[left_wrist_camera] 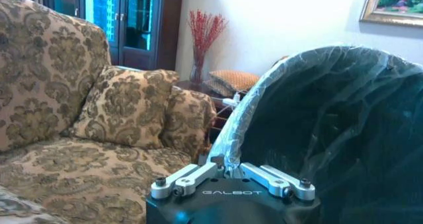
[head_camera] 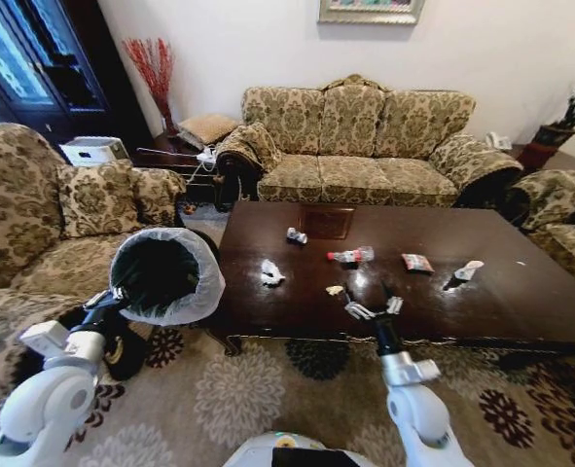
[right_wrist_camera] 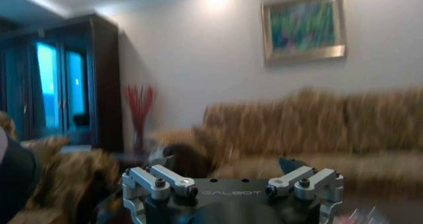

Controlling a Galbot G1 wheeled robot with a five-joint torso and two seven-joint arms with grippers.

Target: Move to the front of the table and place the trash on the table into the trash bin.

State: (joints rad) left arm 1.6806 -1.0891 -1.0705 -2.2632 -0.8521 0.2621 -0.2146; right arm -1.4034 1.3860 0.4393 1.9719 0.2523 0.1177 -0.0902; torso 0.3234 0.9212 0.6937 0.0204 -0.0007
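Two grippers up front. Left gripper [head_camera: 118, 295] is clamped on the rim of the trash bin [head_camera: 166, 274], holding it tilted with its mouth toward the camera, off the left end of the table [head_camera: 521, 302]; wrist view shows the fingers [left_wrist_camera: 191, 177] pinched on the bag-lined rim [left_wrist_camera: 248, 120]. Right gripper [head_camera: 373, 309] sits over the table's near edge, jaws spread wide with nothing between them. Farther on the tabletop: small scrap [head_camera: 335, 290] just beyond it, crumpled paper [head_camera: 270, 274], bottle [head_camera: 351, 256], snack wrapper [head_camera: 416, 263], white piece [head_camera: 468, 269], another scrap [head_camera: 296, 235]. Sofa [head_camera: 365, 146] behind.
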